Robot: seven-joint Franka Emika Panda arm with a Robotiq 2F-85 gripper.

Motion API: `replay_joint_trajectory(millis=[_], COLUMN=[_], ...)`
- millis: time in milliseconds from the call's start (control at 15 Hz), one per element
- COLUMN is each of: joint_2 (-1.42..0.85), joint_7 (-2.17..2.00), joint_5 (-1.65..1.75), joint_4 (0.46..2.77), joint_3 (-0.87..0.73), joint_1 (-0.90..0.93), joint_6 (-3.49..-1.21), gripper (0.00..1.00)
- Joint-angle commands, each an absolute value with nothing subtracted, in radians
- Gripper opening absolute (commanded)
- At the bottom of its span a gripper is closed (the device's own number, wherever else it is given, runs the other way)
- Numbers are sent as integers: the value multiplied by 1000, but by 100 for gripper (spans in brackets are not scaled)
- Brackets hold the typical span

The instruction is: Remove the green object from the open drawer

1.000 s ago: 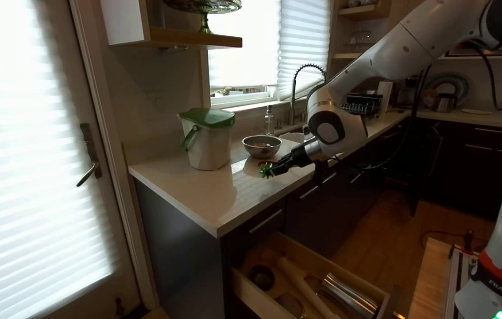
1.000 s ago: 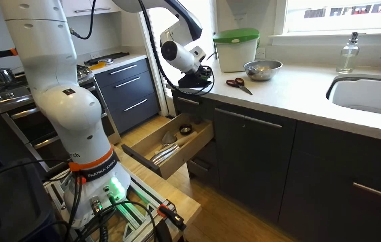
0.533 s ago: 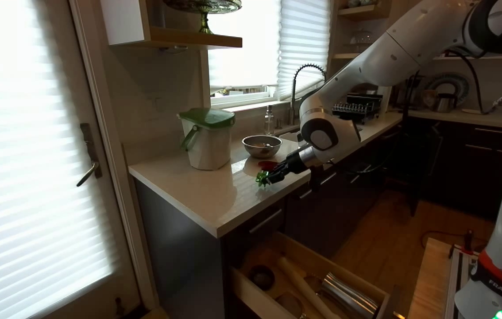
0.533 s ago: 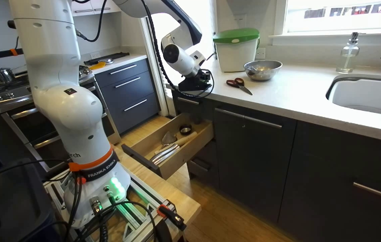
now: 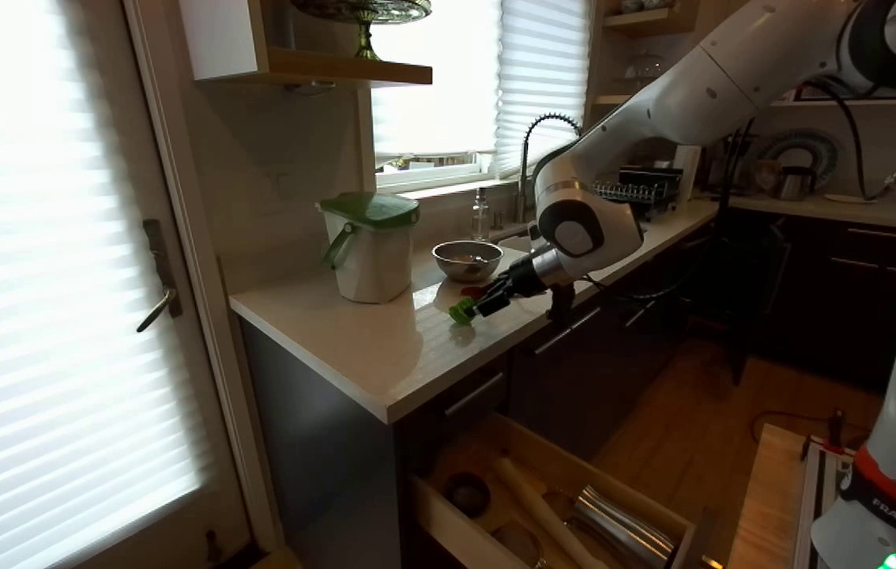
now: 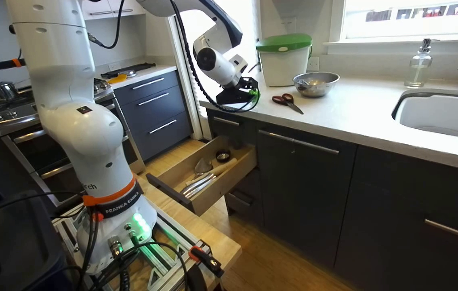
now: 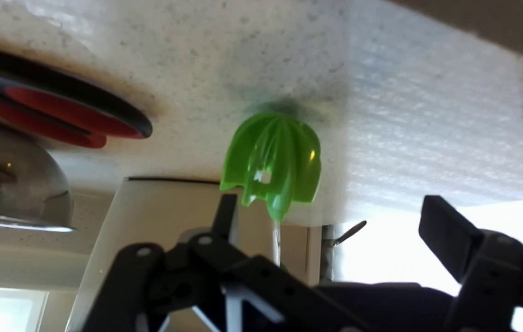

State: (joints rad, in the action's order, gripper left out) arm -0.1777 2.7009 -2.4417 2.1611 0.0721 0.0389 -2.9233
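Set-down seems in hand, the black two-fingered end effector spread wide near the ribbed bright-green plastic dome; next, retreat gently.

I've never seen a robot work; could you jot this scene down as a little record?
Green object: outside the drawer, on or just above the counter, unclear which
Gripper: open, close to the green object
Drawer: pulled out, utensils inside
Scissors: on the counter
Metal bowl: on the counter, near the scissors
Bin: on the counter, green lid on
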Motion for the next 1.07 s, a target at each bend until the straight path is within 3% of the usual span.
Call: replay_joint_trajectory(millis=[0,467,667,733,1000], joint_2=[-65,149,247,152,222], joint_7=[2701,2318,2126,2221,2154], joint_5=[-2418,-2035,-1796,-1908,-1830], joint_4=[2226,2461,2587,2479,2557], joint_3=[61,70,53,65,60], joint_1=[18,39,33,37,36], joint_6=[-2933,-2990,-2855,-2933,-2880], gripper=[100,100,100,100,100])
